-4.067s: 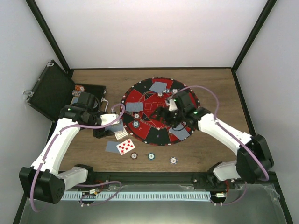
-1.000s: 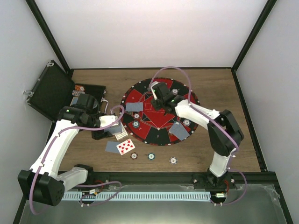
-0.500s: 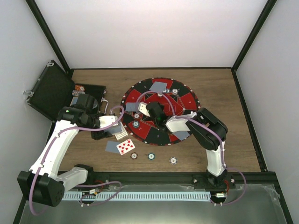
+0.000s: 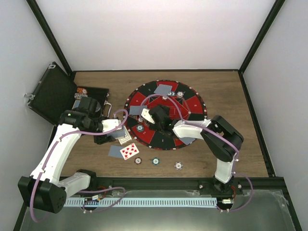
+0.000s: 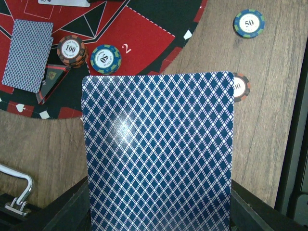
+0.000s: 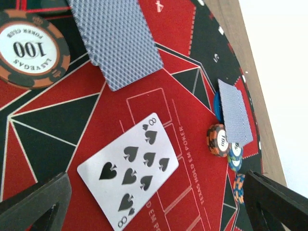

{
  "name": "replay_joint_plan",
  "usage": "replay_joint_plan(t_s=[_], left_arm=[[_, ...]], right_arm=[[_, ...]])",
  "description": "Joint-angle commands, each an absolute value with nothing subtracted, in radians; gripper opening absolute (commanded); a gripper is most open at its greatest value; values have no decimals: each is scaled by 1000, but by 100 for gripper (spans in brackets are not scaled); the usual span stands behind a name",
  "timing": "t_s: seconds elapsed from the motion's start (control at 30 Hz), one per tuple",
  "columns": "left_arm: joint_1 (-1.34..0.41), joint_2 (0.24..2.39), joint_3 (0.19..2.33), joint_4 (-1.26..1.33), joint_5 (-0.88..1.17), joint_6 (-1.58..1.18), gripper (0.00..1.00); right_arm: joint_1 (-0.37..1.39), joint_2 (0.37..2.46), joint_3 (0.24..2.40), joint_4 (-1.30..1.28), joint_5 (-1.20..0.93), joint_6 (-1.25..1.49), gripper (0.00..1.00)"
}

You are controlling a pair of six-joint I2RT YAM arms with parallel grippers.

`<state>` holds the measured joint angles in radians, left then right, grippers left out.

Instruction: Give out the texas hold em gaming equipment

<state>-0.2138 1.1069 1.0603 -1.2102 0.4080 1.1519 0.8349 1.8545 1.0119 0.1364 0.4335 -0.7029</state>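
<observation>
1. Two sets of jaws are shown. The left jaws are closed on a held deck of cards, whose blue diamond-patterned back fills the left wrist view. This deck is held above the wooden surface (image 4: pixel 250 96), just outside the near-left edge of the round mat (image 4: pixel 192 103).
2. The right jaws are spread wide above the middle of the mat, with nothing between them. An eight of spades (image 6: pixel 129 168) lies face up on the mat beneath them.
3. Face-down cards are seen on the mat: a far card (image 4: pixel 163 89) and a left card (image 4: pixel 137 110).
4. An orange 100 chip (image 5: pixel 70 49) and a blue-green chip (image 5: pixel 106 57) lie side by side on the mat, near the left card.
5. On the bare surface close to the arm bases, a red-pipped card (image 4: pixel 129 150) lies face up, touching a grey-blue card (image 4: pixel 115 151) that lies face down on its left.
6. Three chips are set in a row nearer still: a left chip (image 4: pixel 138 160), a middle chip (image 4: pixel 156 161) and a right chip (image 4: pixel 179 166), each apart from the others.
7. A black case (image 4: pixel 53 94) stands open at the far left.
</observation>
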Motion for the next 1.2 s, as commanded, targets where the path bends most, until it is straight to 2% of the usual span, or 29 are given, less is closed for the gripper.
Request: replay_joint_plan(t_s=[0.0,0.23,0.37,0.53,0.8,0.97,1.17], left_arm=[[-209,1100,1085,-1214,422,1158,4],[-209,1100,1087,-1215,424,1157,4],[-209,1099,1089,-1215,426,1154,4],[-209,1095,1089,-1218,430,1153,4],[-209,1094,1099,-1219,434,1153,4],[-209,1091,1105,-1225,435,1156,4],[-209,1092,1099,-1215,436,1160,4]], right_arm=[[838,1744,1031,28,427,-540,100],[824,1575,1078,-53,478,-228,100],[769,1507,1120,-157,425,17,100],[640,1417,1139,-219,66,246,100],[626,1438,1159,-245,-410,498,100],[644,1471,1097,-121,-606,698,96],[728,1555,1131,-69,-708,780,90]])
